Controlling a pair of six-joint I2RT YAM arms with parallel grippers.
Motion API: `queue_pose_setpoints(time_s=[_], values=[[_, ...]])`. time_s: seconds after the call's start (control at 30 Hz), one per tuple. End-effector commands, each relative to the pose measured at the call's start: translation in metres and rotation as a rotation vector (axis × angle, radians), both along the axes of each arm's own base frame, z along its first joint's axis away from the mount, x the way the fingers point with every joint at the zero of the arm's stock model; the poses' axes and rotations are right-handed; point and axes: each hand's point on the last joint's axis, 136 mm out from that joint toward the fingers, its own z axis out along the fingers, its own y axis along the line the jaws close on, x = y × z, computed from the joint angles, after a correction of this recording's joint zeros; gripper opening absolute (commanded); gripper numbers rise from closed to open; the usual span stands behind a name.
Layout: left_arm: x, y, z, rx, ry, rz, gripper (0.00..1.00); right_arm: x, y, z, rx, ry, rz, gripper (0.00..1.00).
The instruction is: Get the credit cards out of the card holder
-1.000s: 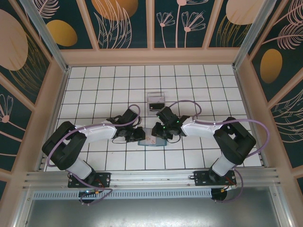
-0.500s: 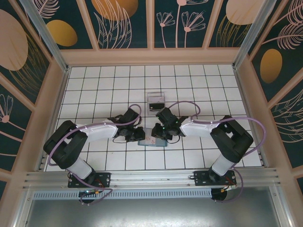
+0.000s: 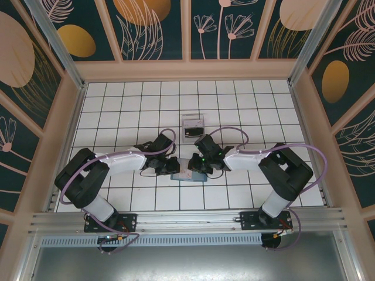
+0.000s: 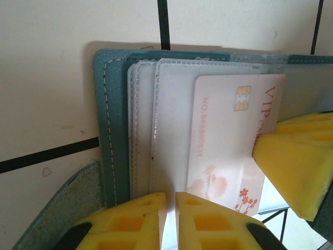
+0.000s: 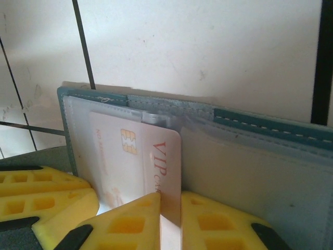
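Observation:
The teal card holder (image 3: pixel 186 175) lies open on the tiled floor between both arms. In the left wrist view its teal edge (image 4: pixel 112 130) frames clear plastic sleeves. A whitish credit card (image 4: pixel 223 130) with a gold chip and red "VIP" lettering sticks partly out of one sleeve. My left gripper (image 4: pixel 170 200) is shut on the thin edge of a sleeve of the card holder. My right gripper (image 5: pixel 170 200) is shut on the near edge of the credit card (image 5: pixel 156 156), beside the card holder's other panel (image 5: pixel 270 126). From above, the left gripper (image 3: pixel 173 168) and right gripper (image 3: pixel 195 168) face each other over the holder.
A small clear plastic box (image 3: pixel 192 125) stands about one tile behind the card holder. The right gripper's yellow finger (image 4: pixel 294 161) shows at the right edge of the left wrist view. Patterned walls enclose the white tiled floor (image 3: pixel 117 105).
The right gripper has narrowed onto the credit card's edge, and its arm has shifted slightly left toward the holder. The left arm has held still.

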Motion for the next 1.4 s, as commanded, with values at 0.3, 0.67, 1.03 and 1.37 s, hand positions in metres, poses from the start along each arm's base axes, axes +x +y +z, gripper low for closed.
queue_pose_setpoints(time_s=[0.3, 0.67, 1.03, 1.37], values=[[-0.010, 0.023, -0.021, 0.130, 0.044, 0.008, 0.16, -0.006, -0.023, -0.006, -0.031, 0.014, -0.032, 0.06], [-0.011, 0.023, -0.020, 0.124, 0.046, 0.006, 0.16, -0.002, -0.043, 0.012, -0.059, -0.026, -0.063, 0.03], [-0.021, 0.014, -0.012, 0.032, 0.067, 0.010, 0.16, 0.015, -0.051, 0.061, -0.041, -0.156, -0.071, 0.00], [-0.025, 0.012, -0.002, -0.018, 0.059, 0.006, 0.17, 0.044, -0.058, 0.097, -0.090, -0.317, -0.038, 0.00]])
